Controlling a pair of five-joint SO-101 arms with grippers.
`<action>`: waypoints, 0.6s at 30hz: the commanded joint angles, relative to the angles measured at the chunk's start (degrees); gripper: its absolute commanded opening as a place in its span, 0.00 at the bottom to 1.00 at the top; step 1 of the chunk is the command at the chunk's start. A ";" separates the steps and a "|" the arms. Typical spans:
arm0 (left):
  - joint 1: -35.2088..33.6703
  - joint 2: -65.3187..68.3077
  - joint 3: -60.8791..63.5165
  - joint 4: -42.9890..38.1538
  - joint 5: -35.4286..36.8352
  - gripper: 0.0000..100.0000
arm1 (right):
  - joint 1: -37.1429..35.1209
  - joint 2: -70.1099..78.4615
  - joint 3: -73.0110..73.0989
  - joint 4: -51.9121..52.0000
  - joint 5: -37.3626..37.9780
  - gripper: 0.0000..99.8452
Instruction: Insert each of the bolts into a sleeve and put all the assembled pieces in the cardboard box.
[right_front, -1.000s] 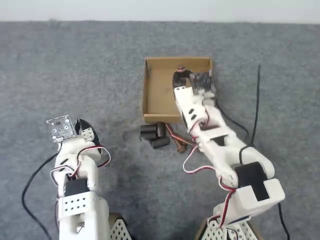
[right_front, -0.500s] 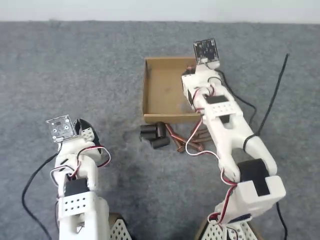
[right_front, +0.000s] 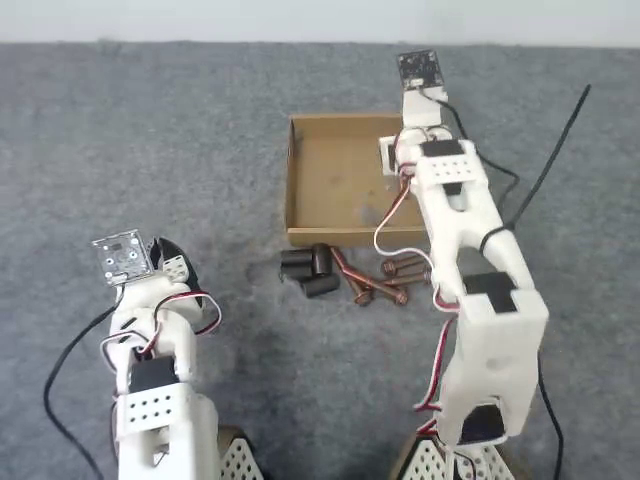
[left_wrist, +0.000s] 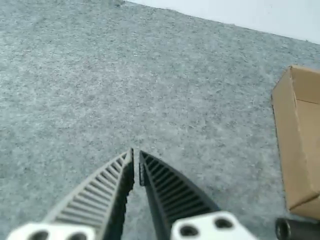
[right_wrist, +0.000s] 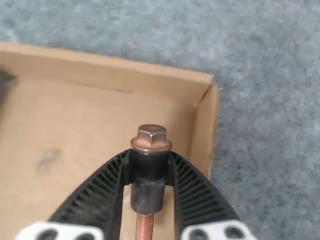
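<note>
From above, one open brown cardboard box (right_front: 330, 190) sits on the grey carpet (right_front: 150, 130). The white right arm (right_front: 470, 230) lies over the box's right side, and the white left arm (right_front: 150, 330) is well apart at the front left. Just in front of the box is a cluster of black cylindrical sleeves (right_front: 320, 286), at least three, packed too close to count surely. Beside them lie loose copper-coloured hex-head bolts (right_front: 350, 275), also at least three. In the left wrist view the left gripper (left_wrist: 136, 154) hangs over carpet, its jaws closed to a thin slit with nothing between them; one box corner and one sleeve end show nearby. In the right wrist view the right gripper (right_wrist: 149, 157) clamps one held sleeve (right_wrist: 147, 182) with one copper bolt through it, its hex head (right_wrist: 151, 139) on top, above the box's inner corner.
</note>
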 joint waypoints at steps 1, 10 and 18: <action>-0.26 -1.32 -0.66 0.09 -0.53 0.01 | 1.19 1.10 -9.58 3.65 1.05 0.01; -0.26 -1.32 -0.66 0.09 -0.53 0.01 | 0.75 5.67 -18.64 12.62 1.05 0.05; -0.26 -1.32 -0.66 0.09 -0.53 0.01 | 1.19 4.26 -22.86 19.74 1.05 0.10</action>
